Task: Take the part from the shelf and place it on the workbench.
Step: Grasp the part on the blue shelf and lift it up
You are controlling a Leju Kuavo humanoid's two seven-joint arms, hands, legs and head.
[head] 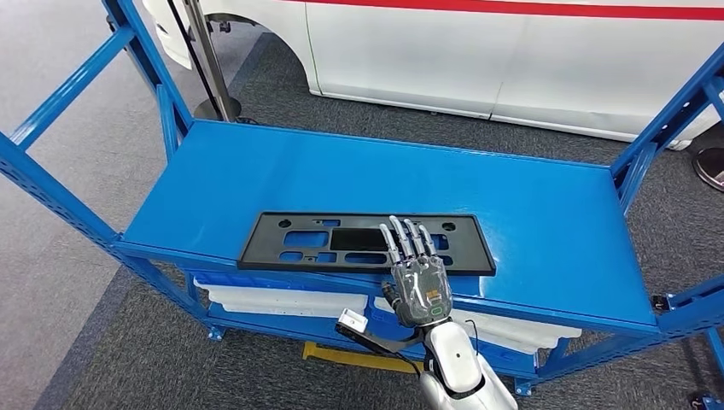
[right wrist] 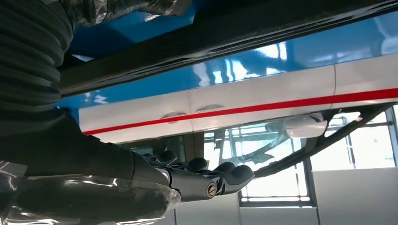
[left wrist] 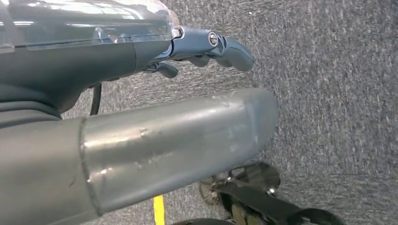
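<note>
Your blue shelf (head: 529,205) carries the flat black part (head: 282,242) near its front edge. Your right hand (head: 418,278) is above the part, fingers (head: 408,237) straight, close together. Left hand (left wrist: 141,93) over grey carpet (left wrist: 328,93), fingers open, holding nothing.

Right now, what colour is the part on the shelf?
Black part, on the blue shelf; clearest in the head view.

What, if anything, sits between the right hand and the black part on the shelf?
Nothing visible. In the head view the right hand has its fingers extended over the near edge of the black part, which lies flat on the blue shelf with nothing on top. Actual contact can't be confirmed.
</note>
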